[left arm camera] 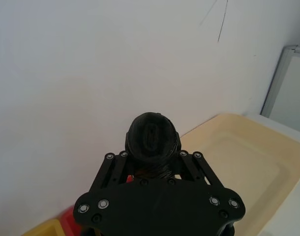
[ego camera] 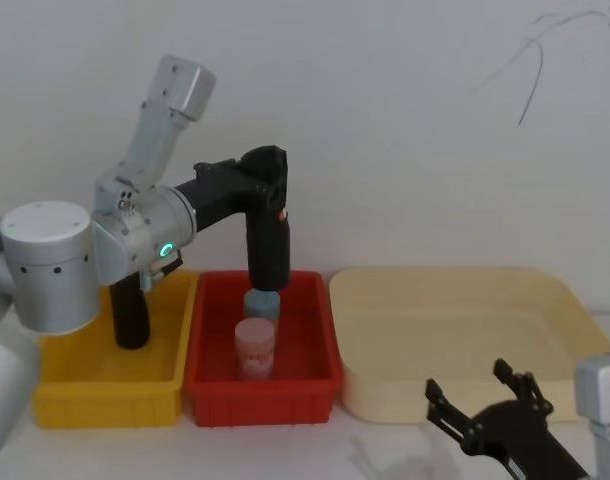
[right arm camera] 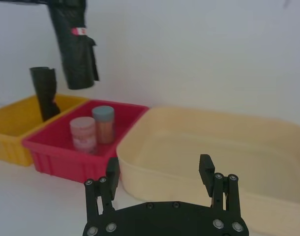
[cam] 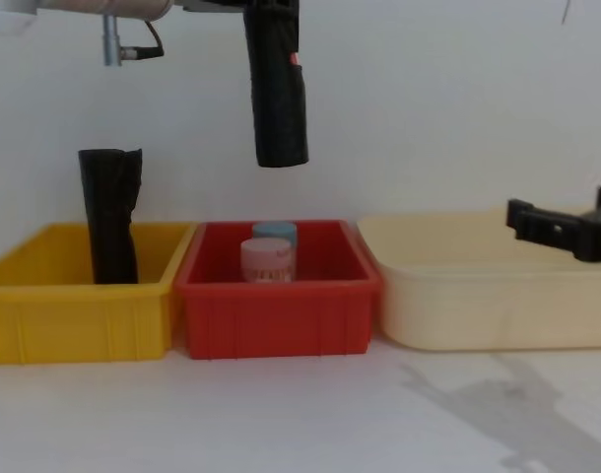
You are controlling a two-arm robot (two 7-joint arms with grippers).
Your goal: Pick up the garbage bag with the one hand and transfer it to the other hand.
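since the garbage bag [ego camera: 268, 245], a tall slim black roll of plastic with a small red mark, is already carried in the air, the pick-up is judged done and the handover is judged to be the step in hand. at the far left a second black roll [ego camera: 130, 312] is seen standing in the yellow plastic bin [ego camera: 105, 392]. next to it the left arm, marked by a green-teal ring light, is bent with its elbow raised and its forearm laid level toward the right. the long black left gripper [ego camera: 266, 168] is closed around the upper end of the garbage bag, which is hung nearly upright over the red plastic bin [ego camera: 261, 392], well above the two small jars [ego camera: 255, 345] inside. further right lies the wide beige tray [ego camera: 385, 398]. in front of it the right gripper [ego camera: 468, 380] is held low, its fingers spread wide with nothing between them. for the next move that gripper would have to be raised, brought across to the roll's free lower part and closed on it before the left grip is released.
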